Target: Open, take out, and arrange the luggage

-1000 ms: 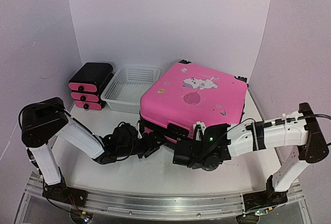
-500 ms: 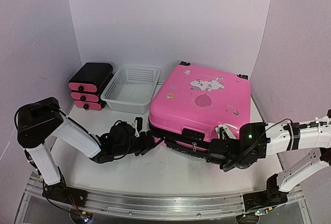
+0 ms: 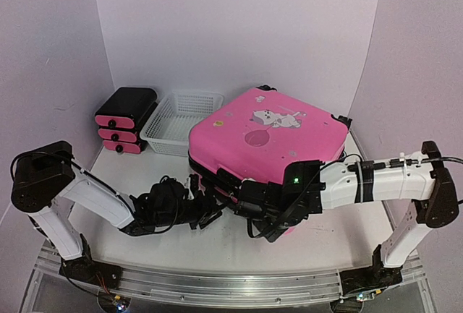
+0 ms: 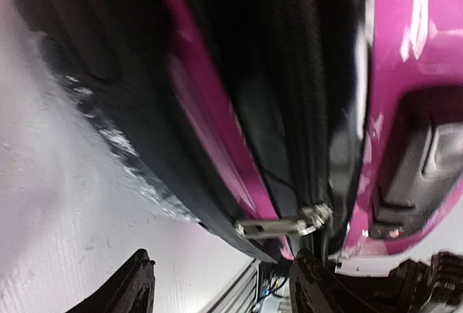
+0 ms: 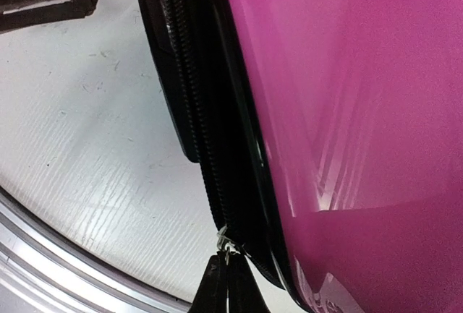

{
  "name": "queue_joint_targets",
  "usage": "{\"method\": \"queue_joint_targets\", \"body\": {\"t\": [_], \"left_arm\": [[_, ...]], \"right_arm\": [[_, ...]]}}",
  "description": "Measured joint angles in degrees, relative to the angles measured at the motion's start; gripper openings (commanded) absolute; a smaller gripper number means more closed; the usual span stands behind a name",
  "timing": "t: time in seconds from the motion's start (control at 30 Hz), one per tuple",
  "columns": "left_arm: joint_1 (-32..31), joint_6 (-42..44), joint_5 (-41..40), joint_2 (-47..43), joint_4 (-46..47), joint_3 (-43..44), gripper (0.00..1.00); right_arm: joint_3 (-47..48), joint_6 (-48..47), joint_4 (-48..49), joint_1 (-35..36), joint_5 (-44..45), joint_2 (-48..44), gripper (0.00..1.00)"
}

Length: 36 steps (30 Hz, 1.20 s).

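The luggage (image 3: 268, 139) lies flat on the table (image 3: 217, 255), filling the centre and right of the overhead view. Compared with half a second ago it has slid toward the left of the frame and turned slightly. Its left corner now sits closer to the white basket (image 3: 181, 114), while the black drawer unit (image 3: 126, 121) at the far left is unmoved.

The right arm has swung in with it. Its elbow, cut off by the right edge a moment ago, is back in frame, and its wrist is still at the case's near right corner. In the right wrist view the right gripper (image 5: 228, 277) has its fingers pressed together on a small metal pull (image 5: 225, 241) at the lower end of the black zipper band (image 5: 210, 147).

The left gripper (image 4: 224, 288) is about where it was, low at the case's near left corner. Its fingers (image 4: 137, 291) are spread wide and grasp nothing. A silver zipper tab (image 4: 278, 226) lies just beyond them.
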Motion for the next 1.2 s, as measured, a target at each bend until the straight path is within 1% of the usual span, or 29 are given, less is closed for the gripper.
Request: {"method": "queue_joint_targets", "body": {"t": [0.2, 0.3, 0.57, 0.73, 0.87, 0.97, 1.03, 1.1, 1.13, 1.2], "left_arm": [[0.92, -4.33, -5.18, 0.33, 0.00, -0.48, 0.52], [2.34, -5.90, -5.60, 0.76, 0.31, -0.39, 0.50], [4.70, -8.41, -5.01, 6.71, 5.33, 0.79, 0.45], [4.81, -8.28, -5.25, 8.55, 8.13, 1.60, 0.34], [5.14, -6.56, -5.51, 8.79, 8.72, 2.19, 0.25], [5.66, -5.01, -4.83, 8.81, 9.18, 2.19, 0.20], [6.10, -4.68, -3.98, 8.96, 9.29, 2.19, 0.20], [6.40, -4.66, -3.28, 9.27, 9.70, 2.23, 0.21], [6.47, -4.55, -2.91, 9.46, 9.97, 2.32, 0.21], [6.45, -4.37, -0.85, 9.88, 10.23, 2.67, 0.21]], "right_arm": [[-0.02, -0.72, 0.31, 0.07, -0.09, 0.17, 0.00], [-0.31, -0.68, 0.79, 0.24, -0.02, 0.17, 0.00], [-1.25, -0.28, 1.70, 0.72, 0.44, 0.11, 0.00], [-1.66, 0.61, 1.92, 0.87, 1.51, 0.11, 0.00], [-3.39, 2.69, 3.45, 1.16, 2.91, -0.48, 0.00], [-5.99, 5.88, 3.98, 1.81, 4.44, -2.60, 0.00], [-7.80, 9.73, 1.95, 2.36, 5.84, -4.68, 0.00], [-9.20, 15.34, -1.42, 2.80, 6.93, -6.54, 0.00], [-9.70, 19.34, -4.42, 3.28, 8.24, -7.19, 0.00], [-10.23, 26.34, -7.45, 3.98, 10.40, -7.56, 0.00]]}}
